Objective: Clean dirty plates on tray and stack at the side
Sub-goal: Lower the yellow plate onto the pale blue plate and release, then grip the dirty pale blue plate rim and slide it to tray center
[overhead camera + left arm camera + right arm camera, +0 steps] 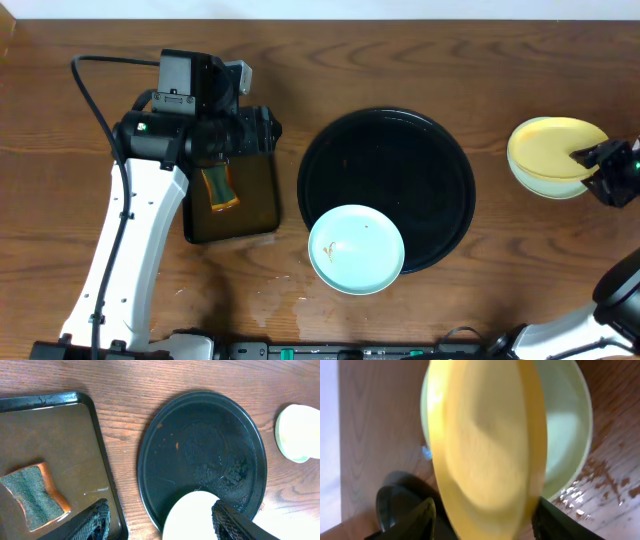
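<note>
Now, stacking: right gripper (588, 160), jaws apart, leaves the yellow plate (555, 148) atop a pale plate (567, 435) off beside the tray (400, 150). Left gripper (160, 516) gapes empty. Next, the blue plate (356, 250) on the tray's rim wants scrubbing.

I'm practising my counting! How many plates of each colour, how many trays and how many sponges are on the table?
Mint-blue plates: 2
Yellow plates: 1
Trays: 2, the round black tray and the rectangular tray
Sponges: 1
Total: 6
</note>
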